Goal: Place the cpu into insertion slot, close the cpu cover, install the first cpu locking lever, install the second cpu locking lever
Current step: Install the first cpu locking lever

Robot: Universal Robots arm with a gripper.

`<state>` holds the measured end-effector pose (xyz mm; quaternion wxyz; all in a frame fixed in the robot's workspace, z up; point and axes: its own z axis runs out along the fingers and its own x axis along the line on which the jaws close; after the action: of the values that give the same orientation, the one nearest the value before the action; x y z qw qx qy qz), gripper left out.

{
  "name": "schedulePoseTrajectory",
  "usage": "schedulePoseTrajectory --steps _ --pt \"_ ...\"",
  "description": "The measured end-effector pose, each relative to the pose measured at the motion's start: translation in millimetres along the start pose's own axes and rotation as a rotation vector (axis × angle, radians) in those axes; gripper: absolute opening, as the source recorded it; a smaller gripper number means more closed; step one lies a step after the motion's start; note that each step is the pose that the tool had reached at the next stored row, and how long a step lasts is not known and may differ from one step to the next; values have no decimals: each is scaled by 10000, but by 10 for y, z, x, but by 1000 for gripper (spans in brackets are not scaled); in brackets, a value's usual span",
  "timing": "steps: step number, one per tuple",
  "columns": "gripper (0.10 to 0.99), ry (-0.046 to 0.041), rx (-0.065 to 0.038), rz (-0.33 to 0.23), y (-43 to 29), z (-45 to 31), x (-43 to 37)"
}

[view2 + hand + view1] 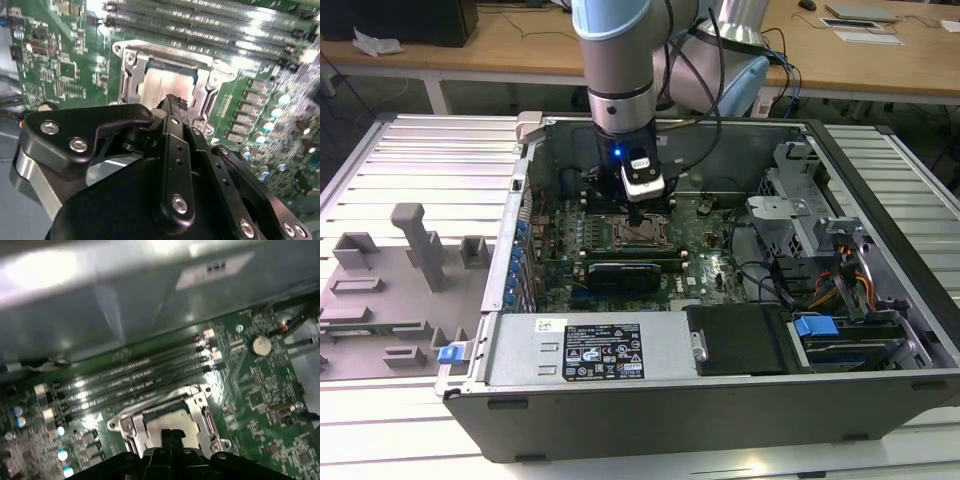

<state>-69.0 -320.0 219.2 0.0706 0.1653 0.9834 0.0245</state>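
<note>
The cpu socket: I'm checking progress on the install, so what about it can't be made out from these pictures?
- In the exterior view, the gripper stands over the insertion slot, hiding its middle.
- In both wrist views, the gripper's fingertips cover part of the cpu; contact cannot be told.
- The locking levers' state is lost in glare on the cpu cover.

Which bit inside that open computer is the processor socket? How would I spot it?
Look inside the open computer case at the green motherboard. Directly beneath the arm's claw sits the insertion slot, a square socket with the silver cpu cover framing a pale chip. Unlike the long memory slots beside it, it is square.
</note>
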Motion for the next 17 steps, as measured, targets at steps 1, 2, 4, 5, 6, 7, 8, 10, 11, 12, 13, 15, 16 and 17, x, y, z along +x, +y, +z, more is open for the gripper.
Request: schedulePoseTrajectory --steps 1,2,4,5,6,7,8,10,11,12,13,15,16,17 --pt "106 15 4 -23 -2 2 -2" --pt "106 24 4 -53 -1 4 -7" --pt "106 60 -12 -236 5 9 -25" --pt "106 97 -33 -463 8 14 -35" --pt "106 134 -58 -725 10 20 -40" --pt "106 173 -75 -963 11 26 -43" --pt "106 233 -10 -1231 11 29 -43" --pt "106 248 214 -1433 11 29 -43" --pt "106 256 426 -1692 11 30 -43" --pt "106 274 436 -1958 11 31 -47" --pt "106 286 404 -2223 17 36 -62" --pt "106 298 362 -2544 23 46 -79" --pt "106 302 349 -2655 26 50 -88" --pt "106 307 333 -2776 30 56 -101"
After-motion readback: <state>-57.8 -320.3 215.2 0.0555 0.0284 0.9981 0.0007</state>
